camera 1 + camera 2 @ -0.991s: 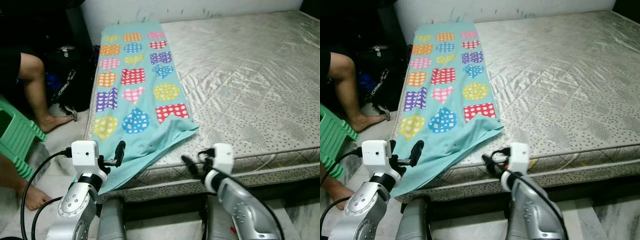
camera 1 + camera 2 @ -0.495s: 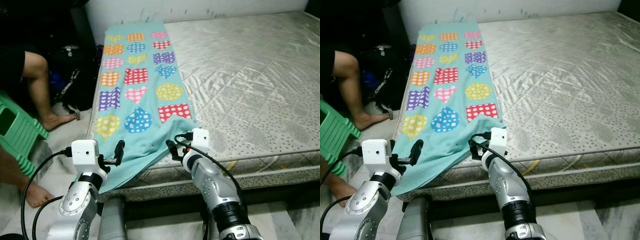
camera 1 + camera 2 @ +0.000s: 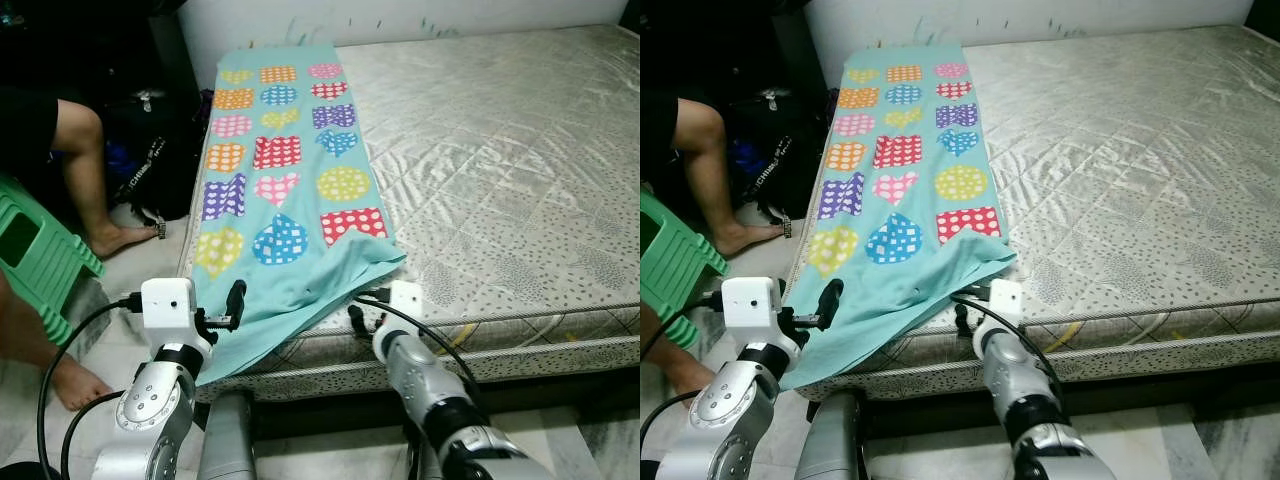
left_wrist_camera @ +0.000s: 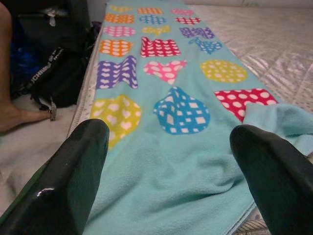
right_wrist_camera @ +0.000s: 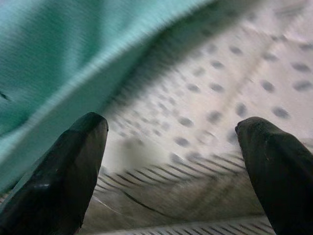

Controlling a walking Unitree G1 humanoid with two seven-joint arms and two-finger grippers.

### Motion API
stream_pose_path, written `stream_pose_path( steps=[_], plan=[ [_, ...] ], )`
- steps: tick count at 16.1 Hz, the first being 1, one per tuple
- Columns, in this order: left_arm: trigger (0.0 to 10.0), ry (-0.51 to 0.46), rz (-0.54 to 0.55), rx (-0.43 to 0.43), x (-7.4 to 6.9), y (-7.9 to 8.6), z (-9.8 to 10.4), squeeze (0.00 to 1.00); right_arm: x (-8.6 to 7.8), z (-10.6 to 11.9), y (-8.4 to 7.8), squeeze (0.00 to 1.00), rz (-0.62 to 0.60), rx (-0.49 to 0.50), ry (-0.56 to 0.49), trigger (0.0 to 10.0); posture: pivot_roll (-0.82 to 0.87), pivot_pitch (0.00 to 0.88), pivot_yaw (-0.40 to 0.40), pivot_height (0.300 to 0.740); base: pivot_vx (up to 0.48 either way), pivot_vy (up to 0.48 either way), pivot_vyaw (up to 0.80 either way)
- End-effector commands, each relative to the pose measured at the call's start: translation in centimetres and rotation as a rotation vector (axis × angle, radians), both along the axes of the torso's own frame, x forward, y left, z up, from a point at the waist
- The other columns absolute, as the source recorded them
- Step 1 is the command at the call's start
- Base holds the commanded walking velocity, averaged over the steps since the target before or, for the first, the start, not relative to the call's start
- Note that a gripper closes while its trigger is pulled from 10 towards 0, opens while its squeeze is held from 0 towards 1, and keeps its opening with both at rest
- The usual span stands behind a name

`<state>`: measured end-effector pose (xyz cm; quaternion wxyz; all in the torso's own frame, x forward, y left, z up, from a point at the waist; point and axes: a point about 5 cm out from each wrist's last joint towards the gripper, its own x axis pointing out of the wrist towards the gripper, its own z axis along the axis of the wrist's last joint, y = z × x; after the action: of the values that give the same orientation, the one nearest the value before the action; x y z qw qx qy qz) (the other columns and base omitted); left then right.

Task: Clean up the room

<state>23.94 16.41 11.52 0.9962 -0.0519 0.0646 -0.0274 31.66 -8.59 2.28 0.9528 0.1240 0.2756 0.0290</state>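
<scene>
The blanket point(image 3: 285, 190) lies long-axis near to far along the bed's point(image 3: 520, 170) left side; the right gripper point(image 3: 362, 316), fingers wide, sits nearest under its near corner; the left gripper point(image 3: 232, 305) is wide too

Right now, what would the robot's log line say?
right gripper: open, at blanket edge | left gripper: open, facing blanket | mattress: bare
</scene>
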Motion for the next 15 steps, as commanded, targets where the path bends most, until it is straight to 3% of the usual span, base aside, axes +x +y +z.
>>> stream_pose_path(
  steps=[1, 2, 6, 7, 8, 12, 15],
  plan=[
    [10.0, 0.002, 0.019, 0.026, -0.1, 0.5, 0.2, 0.0, 0.6, 0.9, 1.0, 0.0, 0.024, 0.005, -0.044, 10.0, 0.05, 0.009, 0.047, 0.553, 0.0, 0.0, 0.0],
    [10.0, 0.004, 0.022, 0.028, -0.2, 0.6, 0.2, 0.0, 0.9, 1.2, 1.1, 0.0, 0.03, 0.006, -0.066, 10.0, 0.05, 0.008, 0.048, 0.553, 0.0, 0.0, 0.0],
    [10.0, 0.01, 0.031, 0.039, -0.4, 0.8, -0.2, 0.0, 2.3, 5.0, -0.3, 0.0, 0.055, 0.024, -0.314, 10.0, -0.01, 0.005, 0.056, 0.553, 0.0, 0.0, 0.0],
    [10.0, 0.015, 0.031, 0.039, -0.4, 0.8, -0.4, 0.0, 2.2, 6.0, -1.1, 0.0, 0.045, 0.007, -0.369, 10.0, -0.01, 0.005, 0.056, 0.553, 0.0, 0.0, 0.0],
    [10.0, 0.019, 0.025, 0.034, -0.1, 0.6, -0.6, 0.0, 1.7, 8.0, -2.8, 0.0, 0.028, -0.023, -0.47, 10.0, -0.04, 0.0, 0.061, 0.553, 0.0, 0.0, 0.0],
    [10.0, 0.012, 0.002, 0.014, 0.9, 0.0, -0.9, 0.0, 1.0, 11.0, -5.7, 0.0, -0.054, -0.052, -0.571, 10.0, -0.09, 0.0, 0.079, 0.567, 0.0, 0.0, 0.0],
    [10.0, 0.007, -0.019, 0.005, 1.5, -0.5, -1.1, 0.0, 1.4, 12.4, -7.5, 0.0, -0.122, -0.062, -0.583, 10.0, -0.1, 0.0, 0.08, 0.598, 0.0, 0.0, 0.0]
  ],
)
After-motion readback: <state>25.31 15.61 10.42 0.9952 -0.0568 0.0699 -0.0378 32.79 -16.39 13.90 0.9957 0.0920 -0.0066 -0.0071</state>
